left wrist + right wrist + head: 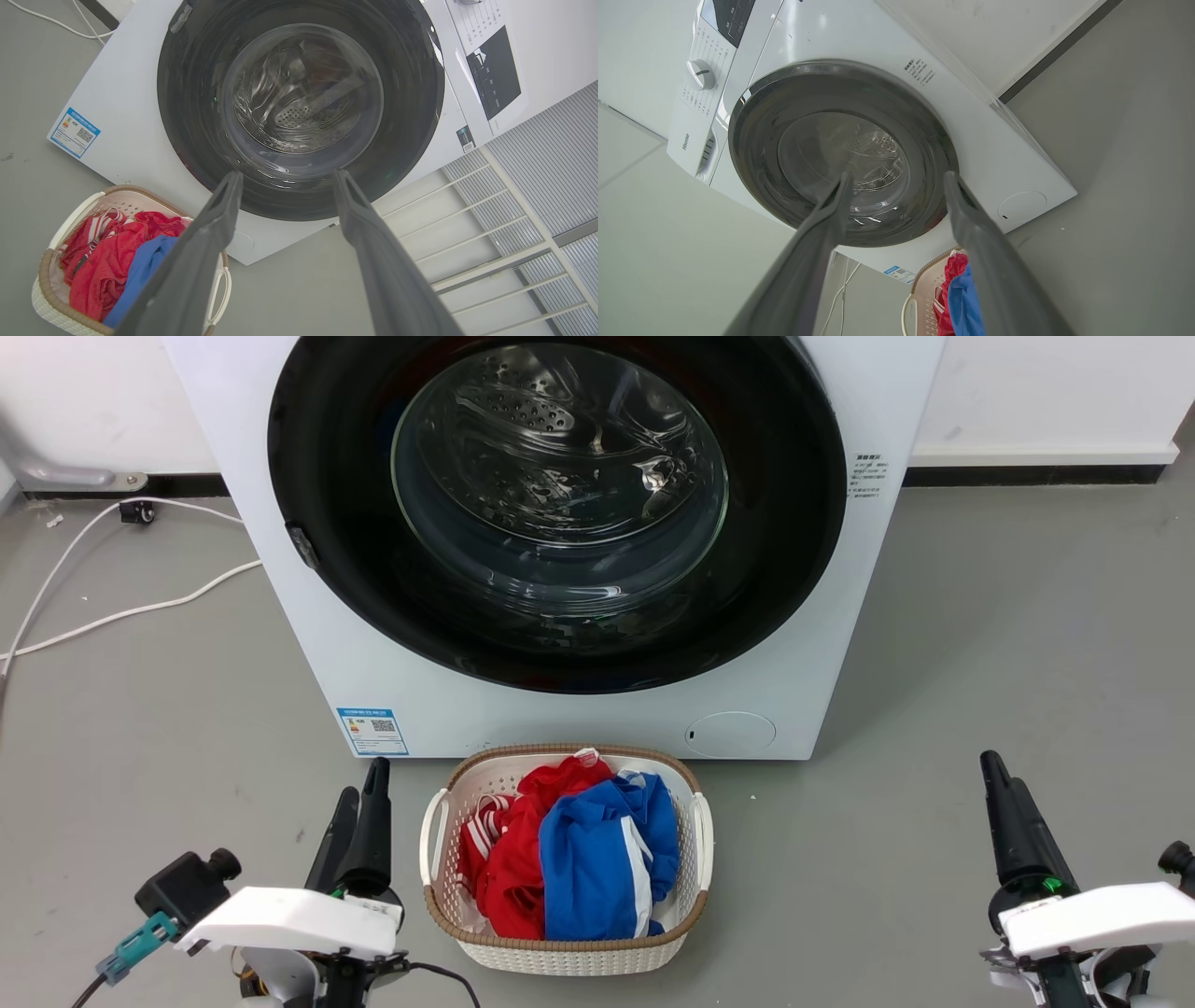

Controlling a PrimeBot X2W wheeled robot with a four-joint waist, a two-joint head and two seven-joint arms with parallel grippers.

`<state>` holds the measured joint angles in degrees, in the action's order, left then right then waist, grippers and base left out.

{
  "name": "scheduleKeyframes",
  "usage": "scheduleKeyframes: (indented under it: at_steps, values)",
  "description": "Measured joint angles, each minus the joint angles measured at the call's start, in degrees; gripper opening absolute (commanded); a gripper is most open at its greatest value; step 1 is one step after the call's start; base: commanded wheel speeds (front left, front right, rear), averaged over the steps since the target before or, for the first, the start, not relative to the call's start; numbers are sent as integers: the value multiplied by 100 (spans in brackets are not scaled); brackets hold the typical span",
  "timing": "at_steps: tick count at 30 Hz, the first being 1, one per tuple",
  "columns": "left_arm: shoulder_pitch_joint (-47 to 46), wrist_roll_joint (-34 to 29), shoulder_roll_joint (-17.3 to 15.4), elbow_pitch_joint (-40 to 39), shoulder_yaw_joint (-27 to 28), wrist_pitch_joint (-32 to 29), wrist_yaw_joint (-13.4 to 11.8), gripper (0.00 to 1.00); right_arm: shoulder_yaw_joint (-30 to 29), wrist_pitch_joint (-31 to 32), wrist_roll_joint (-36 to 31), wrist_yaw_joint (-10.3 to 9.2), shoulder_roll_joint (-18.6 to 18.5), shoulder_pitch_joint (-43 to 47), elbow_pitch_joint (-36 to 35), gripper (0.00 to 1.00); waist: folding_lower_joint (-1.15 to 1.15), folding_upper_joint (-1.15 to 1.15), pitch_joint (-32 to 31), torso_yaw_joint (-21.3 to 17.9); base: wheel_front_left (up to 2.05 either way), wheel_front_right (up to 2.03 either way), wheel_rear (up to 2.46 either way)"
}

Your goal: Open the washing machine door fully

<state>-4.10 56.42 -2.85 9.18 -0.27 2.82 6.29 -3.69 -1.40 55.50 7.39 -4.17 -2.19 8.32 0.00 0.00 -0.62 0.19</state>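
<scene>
Head view puts the washing machine (373, 672) behind the laundry basket (560, 957), with the washing machine door (560, 653) shut flush on its front. The left gripper (286, 175) and right gripper (896, 175) hang wide apart, holding nothing, well short of it. Best to hook what looks like the pull tab (301, 546) on the rim's left edge and swing wide above the basket.

the washing machine door (560, 513) faces me, set in the front of the machine (280, 644), with the wall (1027, 392) behind. a basket (569, 954) sits on the floor just before the machine, clothes (560, 859) in it. my left gripper (362, 782) is just left of the basket, my right gripper (994, 775) well to its right. cables (140, 609) lie left of the machine.
</scene>
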Motion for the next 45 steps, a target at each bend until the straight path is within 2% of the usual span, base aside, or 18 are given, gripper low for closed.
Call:
scheduleKeyframes:
  at_steps: [26, 45]
  values:
    - [-108, -2418, -152, 145, -355, 472, -236, 100, -115, 127, -2547, 0, 87, 105, -229, 100, 0, 0, 11, -14, 0, 0, 0]
    - [-215, -3676, -318, 275, -688, 746, -430, 100, -205, 194, -3790, 1, 115, 166, -493, 100, 0, 0, 18, -14, 0, 0, 0]
